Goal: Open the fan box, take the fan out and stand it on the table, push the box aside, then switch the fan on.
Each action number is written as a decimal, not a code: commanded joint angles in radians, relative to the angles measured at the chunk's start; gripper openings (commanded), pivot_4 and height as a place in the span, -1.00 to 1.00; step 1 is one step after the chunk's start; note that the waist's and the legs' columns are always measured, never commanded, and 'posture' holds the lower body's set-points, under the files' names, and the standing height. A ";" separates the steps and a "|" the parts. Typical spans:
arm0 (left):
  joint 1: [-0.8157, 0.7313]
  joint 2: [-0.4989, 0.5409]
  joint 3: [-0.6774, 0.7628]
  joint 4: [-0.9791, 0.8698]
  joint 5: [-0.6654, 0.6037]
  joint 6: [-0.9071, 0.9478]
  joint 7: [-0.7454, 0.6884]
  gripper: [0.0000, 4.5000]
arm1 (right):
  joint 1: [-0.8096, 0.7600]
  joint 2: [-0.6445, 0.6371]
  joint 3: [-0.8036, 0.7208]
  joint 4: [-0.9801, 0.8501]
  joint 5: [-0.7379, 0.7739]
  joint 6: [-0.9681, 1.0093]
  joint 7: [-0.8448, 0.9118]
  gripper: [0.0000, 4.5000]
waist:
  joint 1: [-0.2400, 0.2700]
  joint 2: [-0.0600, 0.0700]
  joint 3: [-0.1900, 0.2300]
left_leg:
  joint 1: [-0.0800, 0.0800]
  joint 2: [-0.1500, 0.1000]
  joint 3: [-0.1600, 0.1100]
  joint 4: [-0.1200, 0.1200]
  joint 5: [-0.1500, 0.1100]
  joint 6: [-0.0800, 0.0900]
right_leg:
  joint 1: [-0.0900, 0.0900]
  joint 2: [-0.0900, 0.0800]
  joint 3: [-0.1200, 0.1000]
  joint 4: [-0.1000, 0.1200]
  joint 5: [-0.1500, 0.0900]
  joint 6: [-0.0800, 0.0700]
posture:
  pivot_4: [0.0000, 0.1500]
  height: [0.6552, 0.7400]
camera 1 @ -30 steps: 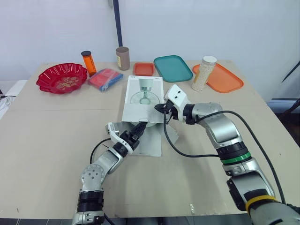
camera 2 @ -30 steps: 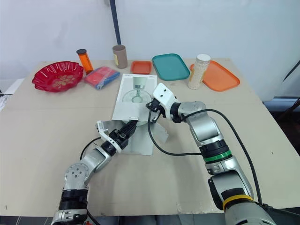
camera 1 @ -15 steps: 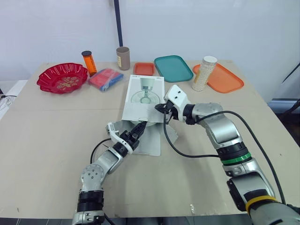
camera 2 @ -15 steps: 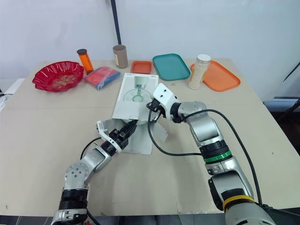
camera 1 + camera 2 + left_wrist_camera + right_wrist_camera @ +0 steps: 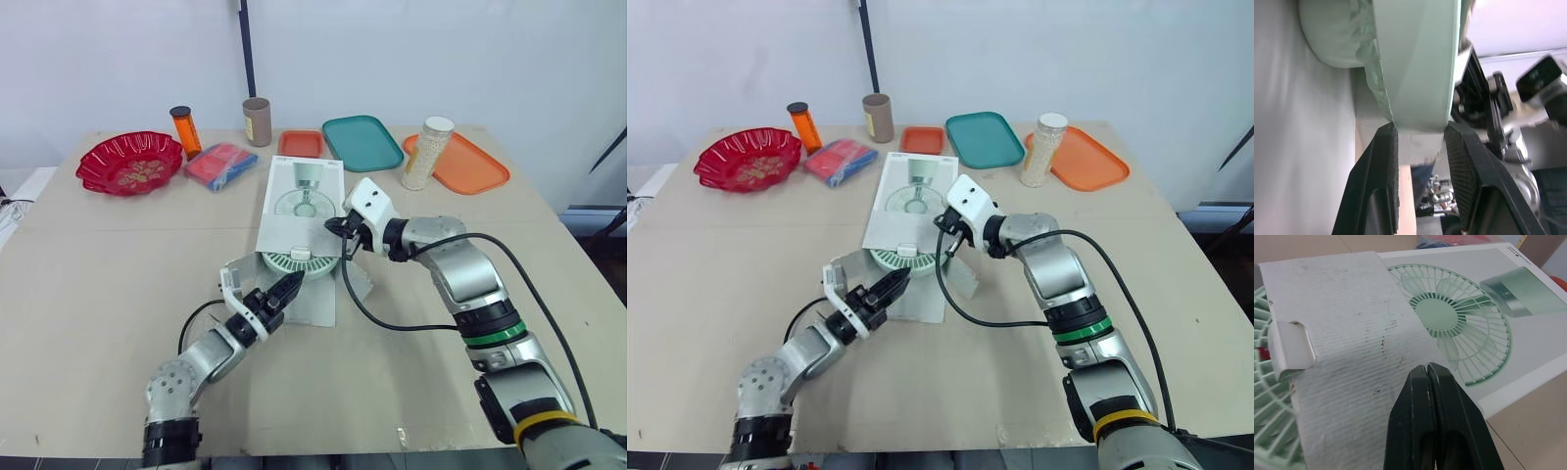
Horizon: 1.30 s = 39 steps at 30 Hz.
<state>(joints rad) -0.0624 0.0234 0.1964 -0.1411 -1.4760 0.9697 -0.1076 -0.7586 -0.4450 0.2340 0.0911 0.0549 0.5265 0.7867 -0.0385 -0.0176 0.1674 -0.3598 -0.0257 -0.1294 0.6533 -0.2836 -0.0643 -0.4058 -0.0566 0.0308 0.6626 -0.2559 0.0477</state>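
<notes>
The white fan box (image 5: 304,201) lies flat mid-table, its near flaps (image 5: 313,299) folded open. A mint-green fan (image 5: 297,262) sticks partway out of the box's near end. My left gripper (image 5: 285,289) is at the fan's near rim. In the left wrist view that rim (image 5: 1415,63) sits between the two black fingers (image 5: 1383,166), which are shut on it. My right gripper (image 5: 336,228) is shut and rests on the box's top near its open end. The right wrist view shows its closed fingertips (image 5: 1427,377) over the corrugated flap (image 5: 1352,333).
Along the far edge stand a red bowl (image 5: 129,163), an orange bottle (image 5: 183,129), a brown cup (image 5: 257,120), a red-blue packet (image 5: 220,164), a small orange tray (image 5: 300,144), a teal tray (image 5: 361,142), a bead jar (image 5: 428,152) and an orange tray (image 5: 460,164).
My left gripper has drawn back toward the table's near edge, and the green fan has slid partway out of the box. The right gripper has stayed on the box.
</notes>
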 commanded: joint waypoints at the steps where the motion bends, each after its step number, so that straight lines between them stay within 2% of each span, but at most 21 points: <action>1: 0.053 0.043 -0.014 -0.065 -0.072 0.052 0.016 -0.59 | 0.018 -0.014 0.006 -0.002 -0.011 0.017 0.004 -1.00 | 0.001 0.000 0.000 | 0.000 0.000 0.000 0.000 0.000 0.000 | 0.000 0.000 0.000 0.000 0.000 0.000 | 1.00 1.00; 3: 0.072 0.060 -0.026 -0.085 -0.100 0.053 0.016 -0.59 | 0.020 -0.015 0.004 -0.003 -0.010 0.016 0.005 -1.00 | 0.002 0.000 0.000 | 0.000 -0.001 0.000 0.000 -0.001 0.001 | 0.000 0.000 0.000 0.000 0.000 0.000 | 1.00 1.00; 5: 0.079 0.061 -0.030 -0.094 -0.099 0.036 0.011 -0.13 | 0.019 -0.015 0.005 -0.001 -0.011 0.013 0.005 -1.00 | 0.004 0.000 0.000 | 0.000 -0.001 0.000 0.000 -0.001 0.002 | 0.000 -0.001 0.000 0.000 0.000 0.000 | 1.00 1.00; 7: 0.066 0.054 -0.030 -0.081 -0.083 0.010 0.023 0.15 | 0.019 -0.013 0.008 0.001 -0.012 0.008 0.006 -1.00 | 0.004 0.000 0.000 | 0.000 -0.001 0.000 0.000 -0.001 0.002 | 0.000 0.000 0.000 0.000 0.000 0.000 | 1.00 1.00; 8: 0.057 0.048 -0.029 -0.074 -0.064 -0.008 0.026 0.21 | 0.019 -0.012 0.010 0.002 -0.013 0.007 0.006 -1.00 | 0.004 0.000 0.000 | 0.000 -0.001 0.000 0.000 -0.001 0.001 | 0.000 0.000 0.000 0.000 0.000 0.000 | 1.00 1.00; 10: 0.046 0.040 -0.024 -0.067 -0.051 -0.036 0.025 0.63 | 0.017 -0.009 0.012 0.004 -0.014 0.004 0.006 -1.00 | 0.004 0.000 0.000 | 0.000 -0.001 0.000 0.000 -0.001 0.001 | 0.000 -0.001 0.000 0.000 0.000 0.000 | 1.00 1.00; 11: 0.044 0.038 -0.021 -0.069 -0.054 -0.044 0.021 0.78 | 0.016 -0.008 0.013 0.005 -0.015 0.003 0.005 -1.00 | 0.004 0.000 0.000 | 0.000 -0.001 0.000 0.000 -0.001 0.001 | 0.000 -0.001 0.000 0.000 0.000 0.000 | 1.00 1.00; 17: 0.026 0.027 -0.016 -0.047 -0.055 -0.085 0.026 0.78 | 0.017 -0.005 0.016 0.006 -0.016 -0.001 0.005 -1.00 | 0.004 0.000 0.000 | 0.000 -0.001 0.000 0.000 0.000 0.000 | 0.000 0.000 0.000 0.000 0.000 0.000 | 1.00 1.00; 26: -0.061 -0.003 -0.028 0.068 0.050 -0.143 -0.004 0.78 | 0.018 -0.004 0.015 0.004 -0.018 -0.005 0.001 -1.00 | 0.004 0.000 0.000 | 0.000 -0.001 0.000 0.000 0.000 0.000 | 0.000 0.000 0.000 -0.001 0.000 0.000 | 1.00 1.00; 30: -0.065 -0.020 -0.026 0.080 0.058 -0.133 -0.026 0.31 | 0.019 -0.002 0.015 0.005 -0.017 -0.006 0.001 -1.00 | 0.004 0.000 0.000 | 0.000 -0.001 0.000 0.000 0.000 0.000 | 0.000 0.000 0.000 -0.001 0.000 0.000 | 1.00 1.00; 32: -0.058 -0.016 -0.023 0.071 0.057 -0.124 -0.028 -0.03 | 0.019 -0.001 0.017 0.007 -0.019 -0.008 0.000 -1.00 | 0.004 0.000 0.000 | 0.000 -0.001 0.000 0.000 0.000 0.000 | 0.000 0.000 0.000 -0.001 0.000 0.000 | 1.00 1.00; 34: -0.049 -0.010 -0.018 0.061 0.046 -0.114 -0.026 -0.29 | 0.018 0.000 0.018 0.009 -0.019 -0.010 0.000 -1.00 | 0.003 0.000 0.000 | 0.000 -0.001 0.000 0.000 0.000 0.000 | 0.000 0.000 0.000 -0.001 0.000 0.000 | 1.00 1.00; 39: -0.024 0.012 -0.011 0.036 0.017 -0.084 -0.012 -0.29 | 0.016 0.005 0.019 0.017 -0.021 -0.017 -0.001 -1.00 | 0.003 0.000 0.000 | 0.000 0.000 0.000 0.000 0.000 0.000 | 0.000 0.000 0.000 -0.001 0.000 0.000 | 1.00 1.00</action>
<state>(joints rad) -0.1093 0.0227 0.1780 -0.0783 -1.4412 0.8605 -0.1323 -0.7539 -0.4432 0.2366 0.0914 0.0468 0.5030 0.7833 -0.0355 -0.0176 0.1674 -0.3598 -0.0259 -0.1290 0.6531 -0.2839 -0.0642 -0.4057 -0.0567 0.0307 0.6619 -0.2558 0.0479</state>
